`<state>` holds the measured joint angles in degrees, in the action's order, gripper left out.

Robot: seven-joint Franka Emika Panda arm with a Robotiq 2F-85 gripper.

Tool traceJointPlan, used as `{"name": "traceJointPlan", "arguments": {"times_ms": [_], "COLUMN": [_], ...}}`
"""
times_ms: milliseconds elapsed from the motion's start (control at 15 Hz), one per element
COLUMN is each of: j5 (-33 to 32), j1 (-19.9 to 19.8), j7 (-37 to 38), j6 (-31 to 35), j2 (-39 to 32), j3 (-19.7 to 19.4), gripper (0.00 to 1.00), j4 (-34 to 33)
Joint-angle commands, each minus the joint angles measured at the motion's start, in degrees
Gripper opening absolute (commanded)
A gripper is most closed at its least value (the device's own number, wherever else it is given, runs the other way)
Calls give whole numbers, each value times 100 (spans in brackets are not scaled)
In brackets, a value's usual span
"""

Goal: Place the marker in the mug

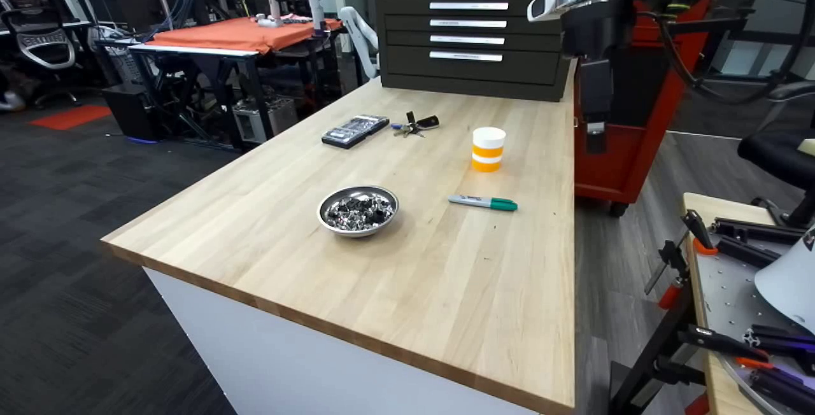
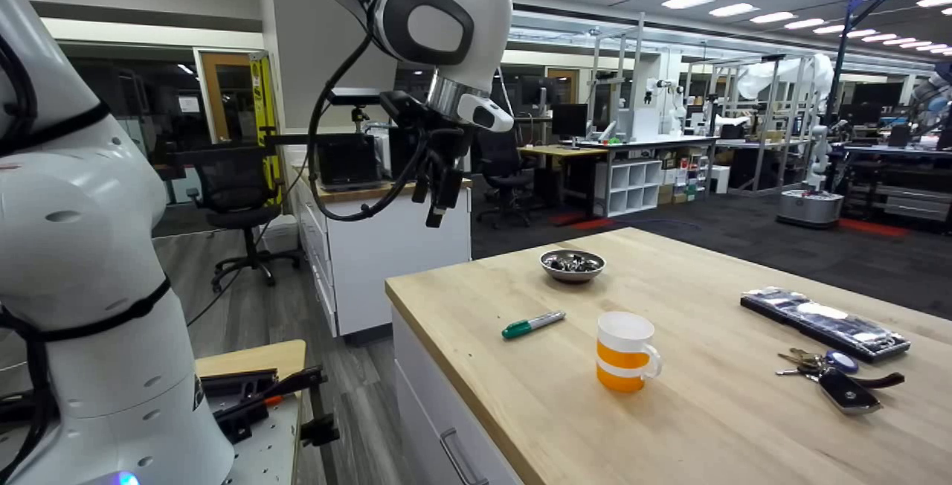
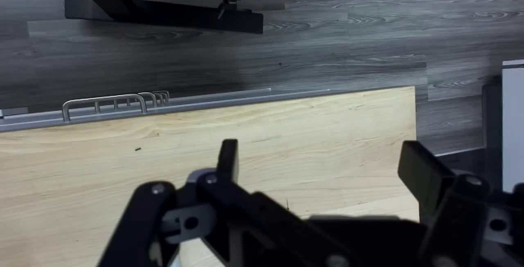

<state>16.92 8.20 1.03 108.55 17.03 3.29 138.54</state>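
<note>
Gripper (image 3: 321,164) raised and jaws wide apart, I see the marker (image 1: 482,202) lying flat on the tabletop (image 1: 414,300), near the upright mug (image 1: 488,149) but not touching it, with the bowl (image 2: 571,277), the keys (image 1: 414,126) and the flat black case (image 1: 355,131) resting there too.

In the wrist view the claw (image 3: 319,156) hung, jaws spread wide, over the pale wooden bench (image 3: 61,201), where small dark flecks (image 3: 138,149) lay, while metal handles (image 3: 104,98) jutted along the bench's side and a dark bar (image 3: 200,17) showed against the grey plank floor (image 3: 348,41) beyond.
</note>
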Motion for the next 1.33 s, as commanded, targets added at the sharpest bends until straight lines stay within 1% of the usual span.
{"name": "traceJointPlan", "arguments": {"times_ms": [0, 333, 467, 800, 1067, 1267], "j5": [-181, -874, -1106, -1689, -2001, -2068], "j1": [-119, -216, -238, -339, -453, -515], "j7": [65, -26, -100, -382, -509, -596], "j6": [124, 545, 819, 1862, 2471, 2893], "j2": [-22, -125, -171, -408, -719, -987], "j3": [104, 109, 86, 1, -52, -99], "gripper": [100, 100, 100, 100, 100, 100], "j4": [28, 59, 94, 262, 335, 344]}}
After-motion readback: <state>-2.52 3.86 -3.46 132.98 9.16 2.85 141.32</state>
